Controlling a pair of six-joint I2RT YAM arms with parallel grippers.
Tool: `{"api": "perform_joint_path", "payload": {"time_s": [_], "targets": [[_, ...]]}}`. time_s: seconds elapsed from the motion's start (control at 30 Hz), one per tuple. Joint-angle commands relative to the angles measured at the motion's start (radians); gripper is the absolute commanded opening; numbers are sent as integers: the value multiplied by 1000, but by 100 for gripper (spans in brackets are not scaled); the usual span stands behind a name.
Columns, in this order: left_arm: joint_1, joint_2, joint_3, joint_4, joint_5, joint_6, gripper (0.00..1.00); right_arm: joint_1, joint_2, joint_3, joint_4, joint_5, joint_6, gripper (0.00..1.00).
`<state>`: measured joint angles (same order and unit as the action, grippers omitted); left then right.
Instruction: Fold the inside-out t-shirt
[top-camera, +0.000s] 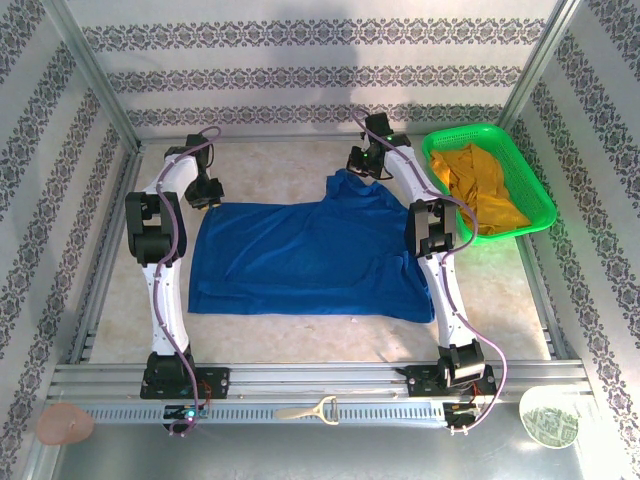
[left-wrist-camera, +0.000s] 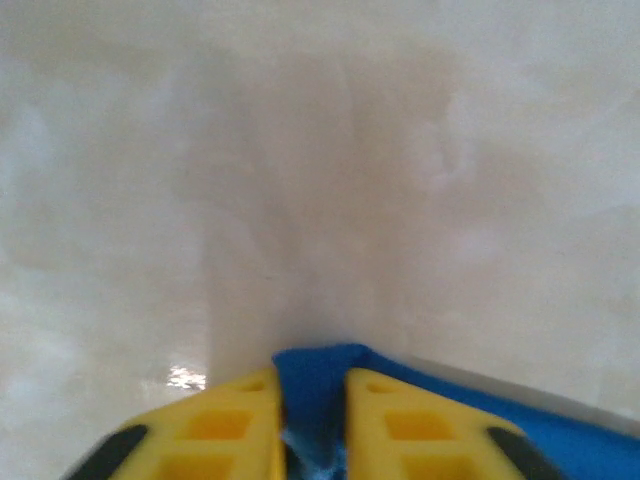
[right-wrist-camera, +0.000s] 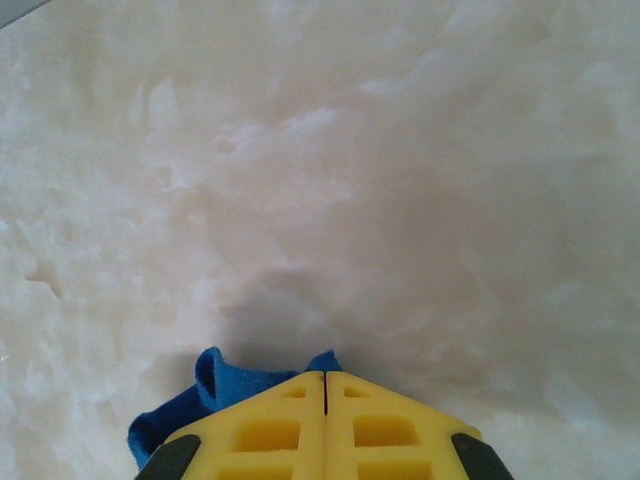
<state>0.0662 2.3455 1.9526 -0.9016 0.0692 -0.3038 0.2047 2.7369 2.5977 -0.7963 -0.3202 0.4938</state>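
Left fingers (left-wrist-camera: 220, 430) pinching t-shirt (top-camera: 300, 255) corner | right fingers (right-wrist-camera: 265, 430) pinching its far edge

The royal-blue t-shirt (top-camera: 300, 255) lies spread across the table's middle, plain side up, far corners raised.

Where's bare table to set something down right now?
Free: far strip between t-shirt and back wall; near strip between hem and rail; patch between green basket and rail. Crowded: centre, where left gripper and right gripper clamp the shirt's far corners.
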Motion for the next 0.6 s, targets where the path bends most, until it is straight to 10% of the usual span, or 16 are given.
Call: {"api": "perform_joint_path", "payload": {"time_s": [0.0, 0.57], "targets": [[-12, -8, -15, 23, 32, 12, 1, -17, -87, -17, 34, -54, 29, 0], [-4, -315, -260, 181, 69, -61, 0, -30, -675, -706, 344, -34, 102, 0]]}}
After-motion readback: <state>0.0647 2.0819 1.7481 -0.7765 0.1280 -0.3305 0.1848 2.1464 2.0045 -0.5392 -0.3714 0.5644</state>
